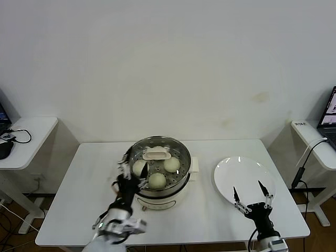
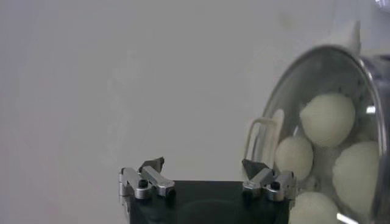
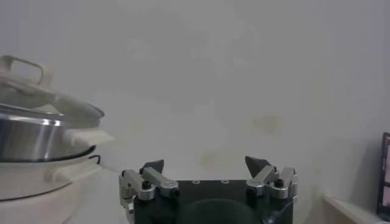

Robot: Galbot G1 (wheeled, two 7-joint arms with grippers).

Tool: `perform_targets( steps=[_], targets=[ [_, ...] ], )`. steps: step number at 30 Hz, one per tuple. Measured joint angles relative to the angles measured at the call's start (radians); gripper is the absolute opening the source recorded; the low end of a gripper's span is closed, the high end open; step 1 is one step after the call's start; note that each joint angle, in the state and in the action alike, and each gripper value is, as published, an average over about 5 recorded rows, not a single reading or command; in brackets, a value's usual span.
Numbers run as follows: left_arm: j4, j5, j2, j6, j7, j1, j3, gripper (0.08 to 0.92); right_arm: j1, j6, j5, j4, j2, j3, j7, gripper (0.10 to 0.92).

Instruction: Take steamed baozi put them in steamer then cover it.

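The steamer (image 1: pixel 160 190) stands mid-table on its white base. The clear glass cover (image 1: pixel 176 152) sits on it, with its cream handle (image 1: pixel 157 154) at the centre. Four baozi (image 1: pixel 171 164) show through the glass. My left gripper (image 1: pixel 127 176) is open and empty, close against the steamer's left front side. In the left wrist view the gripper (image 2: pixel 203 165) faces the wall, with the cover off to the right and several baozi (image 2: pixel 328 119) under it. My right gripper (image 1: pixel 253 195) is open and empty over the plate's near edge. It also shows in the right wrist view (image 3: pixel 206 164), with the steamer (image 3: pixel 36 137) off to one side.
A flat white plate (image 1: pixel 244 170) lies to the right of the steamer. Small side tables stand at the left (image 1: pixel 26 136) and at the right (image 1: pixel 315 142), with cables on them. A laptop (image 1: pixel 329 113) is at the right edge. A wall runs behind the table.
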Motion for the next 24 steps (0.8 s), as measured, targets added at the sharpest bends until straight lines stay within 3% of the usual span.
perform_targets(
  steps=[11, 24],
  targets=[
    [-0.034, -0.695, 0.048, -0.177, -0.167, 0.260, -0.214, 0.823, -0.075, -0.028, 0.055, -0.006, -0.050, -0.042, -0.014, 0.823],
    [0.049, -1.086, 0.052, -0.372, -0.217, 0.440, -0.294, 0.823, -0.167, -0.069, 0.093, 0.028, -0.074, -0.086, -0.039, 0.823]
  ],
)
